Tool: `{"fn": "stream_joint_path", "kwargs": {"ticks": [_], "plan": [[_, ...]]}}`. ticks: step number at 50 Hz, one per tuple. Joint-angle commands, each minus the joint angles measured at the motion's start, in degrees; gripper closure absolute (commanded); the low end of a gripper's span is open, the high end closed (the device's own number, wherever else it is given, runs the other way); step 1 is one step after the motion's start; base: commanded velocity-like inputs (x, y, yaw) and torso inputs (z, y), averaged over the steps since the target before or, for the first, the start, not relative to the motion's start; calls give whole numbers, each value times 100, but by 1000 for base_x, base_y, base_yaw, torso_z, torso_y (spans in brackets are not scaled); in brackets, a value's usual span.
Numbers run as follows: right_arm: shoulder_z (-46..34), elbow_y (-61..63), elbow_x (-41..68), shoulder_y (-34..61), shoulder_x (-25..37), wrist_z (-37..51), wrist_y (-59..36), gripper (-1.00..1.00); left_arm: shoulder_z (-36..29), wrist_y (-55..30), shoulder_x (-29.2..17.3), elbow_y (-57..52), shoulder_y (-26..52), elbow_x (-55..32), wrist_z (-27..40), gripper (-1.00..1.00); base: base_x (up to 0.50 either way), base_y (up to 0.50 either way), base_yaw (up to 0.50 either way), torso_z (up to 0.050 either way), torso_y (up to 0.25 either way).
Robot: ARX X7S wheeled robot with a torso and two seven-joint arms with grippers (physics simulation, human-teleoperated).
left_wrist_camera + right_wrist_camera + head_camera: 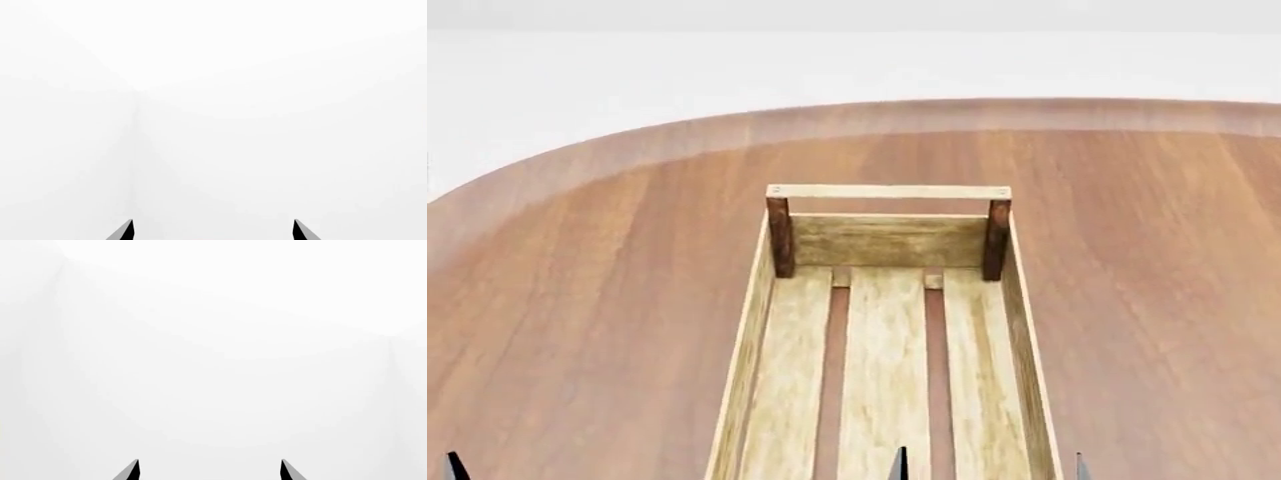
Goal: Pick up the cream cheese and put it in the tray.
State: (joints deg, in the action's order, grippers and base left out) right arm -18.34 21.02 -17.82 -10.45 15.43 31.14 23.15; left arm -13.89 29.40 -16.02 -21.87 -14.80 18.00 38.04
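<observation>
On the wooden table [587, 300], the tray [761, 330] lies lengthwise along the centre line, running from the near edge of the head view toward the table's rounded far edge. Its far end is closed by a pale rail [888, 191] carried on two dark corner posts [781, 237]. The slatted bottom [884, 380] shows three pale boards with gaps between them, and nothing rests on the visible part. The cream cheese does not appear in any view.

The left gripper [213, 231] is parted: two dark fingertips [125, 231] stand well apart against a blank white background, with nothing between them. The right gripper [210, 471] is likewise parted and holds nothing; its fingertips [130, 471] also face plain white. At the near edge of the head view only thin dark tips show.
</observation>
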Motion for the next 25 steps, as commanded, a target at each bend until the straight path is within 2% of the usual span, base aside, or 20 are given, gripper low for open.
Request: {"fn": "stream_joint_path", "kwargs": {"ticks": [1,9,25], "plan": [[-17,-10,36,8,37,51,46,-100,-28,-20,-21,-7,9,-5,21,-100,219,176,0,0,0],[-32,-50,144,17,76,88,145,-100,-48,-10,-41,9,16,-7,43,-100,192,125,0,0,0],[-47,-64,182,42,113,144,174,-100,-64,-35,-76,-18,20,-9,81,-100,19,0,0,0,0]]}}
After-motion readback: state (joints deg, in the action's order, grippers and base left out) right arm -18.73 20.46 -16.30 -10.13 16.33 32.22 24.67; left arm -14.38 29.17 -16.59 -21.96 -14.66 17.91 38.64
